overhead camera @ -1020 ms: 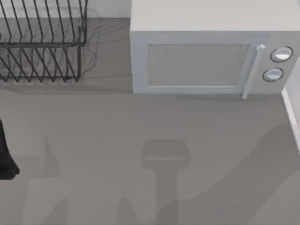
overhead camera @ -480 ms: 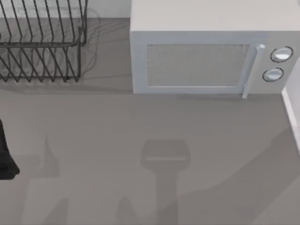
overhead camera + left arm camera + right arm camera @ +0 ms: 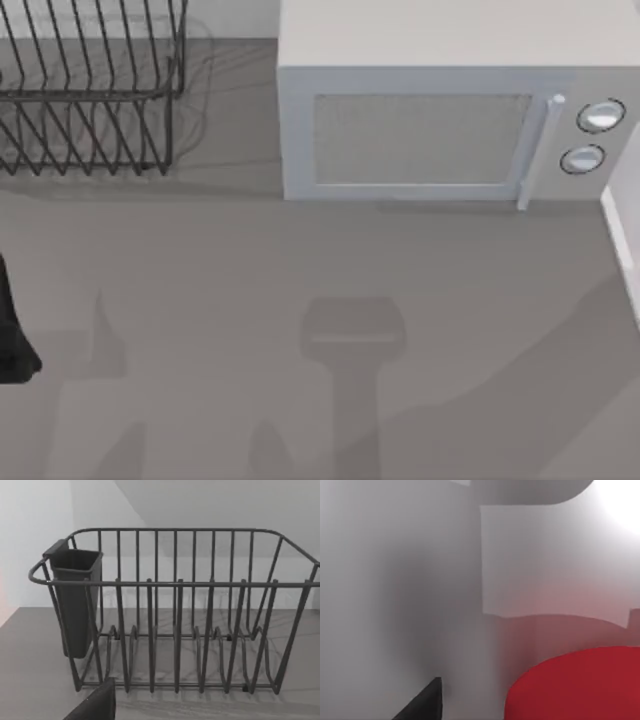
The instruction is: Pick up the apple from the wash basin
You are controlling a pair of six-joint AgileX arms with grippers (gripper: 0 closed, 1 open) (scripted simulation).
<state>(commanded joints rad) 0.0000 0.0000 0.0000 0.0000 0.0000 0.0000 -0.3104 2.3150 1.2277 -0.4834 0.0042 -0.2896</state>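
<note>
Unmoved: apple [image 3: 580,685] beside right hand

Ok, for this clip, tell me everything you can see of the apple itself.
The apple appears in the right wrist view as a plain, matte, bright red rounded lump, cut off by the picture's edges, so its full outline cannot be told. No stem or marking shows. It lies close to the camera against pale grey-white walls that carry a faint reddish tint near it. A dark finger of the right gripper shows beside it, apart from it. What it rests on is hidden.

Even soft light, faint table shadows
</note>
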